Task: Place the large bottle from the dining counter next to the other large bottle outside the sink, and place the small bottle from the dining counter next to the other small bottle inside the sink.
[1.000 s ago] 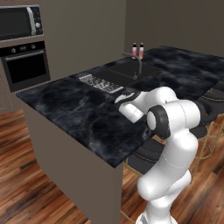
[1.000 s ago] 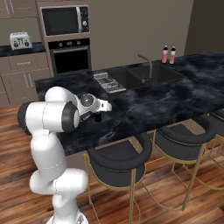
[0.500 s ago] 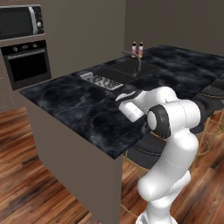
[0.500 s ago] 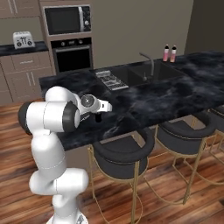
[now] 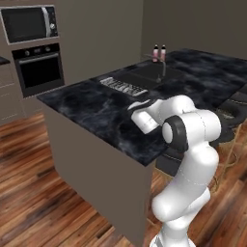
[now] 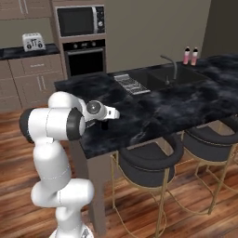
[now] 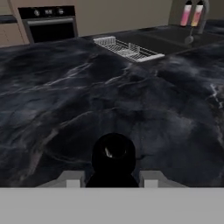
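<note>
I had the small bottle (image 7: pixel 113 158) sitting between the tool's (image 7: pixel 113 180) two pale fingers (image 7: pixel 151 178) in the hand view, a black rounded shape seen from behind and above; the tool was open about the bottle's width and, as far as that dim view let me judge, clamped on it. In the right base view the same dark bottle (image 6: pixel 104 124) hung upright under the tool (image 6: pixel 108 116), its long axis vertical, at the near left end of the counter (image 6: pixel 186 100).

What the coming move turned on was direction: the sink (image 6: pixel 174 75) lay far and to the right of the tool, across a long stretch of veined black marble, so I judged the bottle had to travel that way and then drop below the counter level. I could not make out the other small bottle inside the basin.

The curved faucet (image 6: pixel 170 65) stood at the sink's far edge, out of the way of a straight approach. The drain rack (image 6: pixel 130 83) lay just left of the sink. Two tall pink-yellow bottles (image 6: pixel 190 56) stood side by side at the far rim, outside the basin.

Beyond were the oven (image 6: pixel 84 59), the microwave (image 6: pixel 79 20), a toaster (image 6: pixel 33 41), and black stools (image 6: pixel 148 160) along the right side.
</note>
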### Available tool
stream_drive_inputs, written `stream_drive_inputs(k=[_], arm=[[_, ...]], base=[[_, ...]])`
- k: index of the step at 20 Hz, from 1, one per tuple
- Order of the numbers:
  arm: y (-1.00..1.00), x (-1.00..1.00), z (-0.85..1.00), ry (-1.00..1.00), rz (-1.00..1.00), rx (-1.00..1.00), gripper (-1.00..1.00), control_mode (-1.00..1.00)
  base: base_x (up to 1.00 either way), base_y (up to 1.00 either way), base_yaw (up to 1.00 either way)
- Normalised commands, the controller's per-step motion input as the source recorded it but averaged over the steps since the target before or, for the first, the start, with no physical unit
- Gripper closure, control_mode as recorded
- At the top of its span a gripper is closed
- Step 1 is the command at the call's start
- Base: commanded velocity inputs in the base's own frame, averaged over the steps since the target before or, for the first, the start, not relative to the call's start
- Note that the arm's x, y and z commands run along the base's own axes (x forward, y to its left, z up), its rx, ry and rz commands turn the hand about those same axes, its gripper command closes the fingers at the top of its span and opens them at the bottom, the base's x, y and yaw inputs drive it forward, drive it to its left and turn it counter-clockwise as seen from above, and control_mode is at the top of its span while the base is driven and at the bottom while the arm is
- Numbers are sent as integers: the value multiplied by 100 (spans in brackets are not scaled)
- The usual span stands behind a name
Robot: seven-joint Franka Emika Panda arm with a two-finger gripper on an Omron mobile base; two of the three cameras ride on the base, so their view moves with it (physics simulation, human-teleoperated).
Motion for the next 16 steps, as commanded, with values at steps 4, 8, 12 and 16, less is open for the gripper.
stream_drive_inputs(k=[4, 8, 12, 16], arm=[[0, 0, 0, 0, 0, 0, 100, 100], [0, 0, 0, 0, 0, 0, 100, 100], [0, 0, 0, 0, 0, 0, 100, 100], [0, 0, 0, 0, 0, 0, 100, 100]], base=[[0, 91, 0], [0, 98, 0], [0, 100, 0], [7, 99, 0]])
